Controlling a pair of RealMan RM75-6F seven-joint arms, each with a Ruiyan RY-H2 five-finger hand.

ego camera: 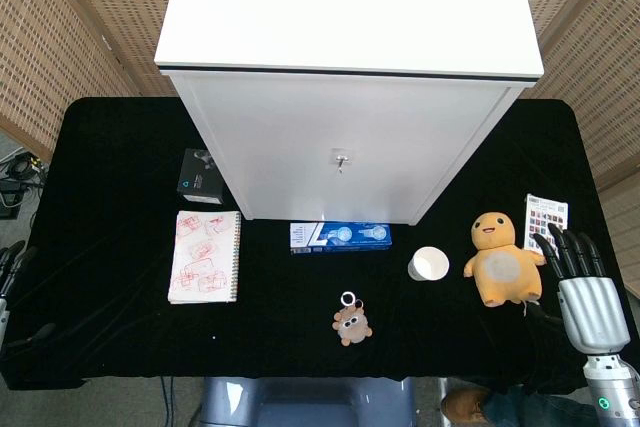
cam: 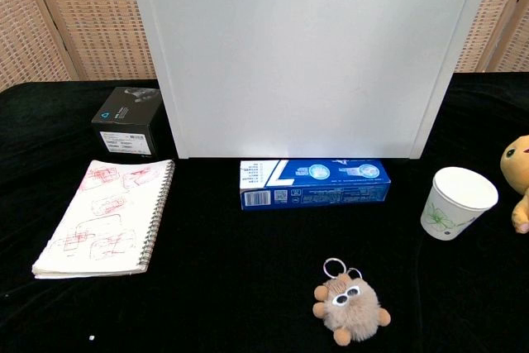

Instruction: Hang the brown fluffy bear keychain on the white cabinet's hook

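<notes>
**Bear on cloth, hook bare**

At far left we see the left hand (ego camera: pixel 10 265) at the table (ego camera: pixel 110 147) edge; its fingers are open. Next come the black box (cam: pixel 126 120) and the notebook (cam: pixel 106 217). The cabinet (ego camera: pixel 345 67) stands centre, its hook (ego camera: pixel 341 160) on the front face. Before it lies the blue box (cam: pixel 314 183); nearer us lies the bear (cam: pixel 350 303), ring (cam: pixel 335 268) toward the cabinet. Rightward stand the cup (cam: pixel 459 202) and the yellow toy (ego camera: pixel 501 259). The right hand (ego camera: pixel 582 282) holds nothing, fingers extended, beside the toy.

The black left hand (ego camera: pixel 10 265) is mostly cut off beyond the table's left edge, and the chest view crops the yellow plush doll (cam: pixel 517 178).
</notes>
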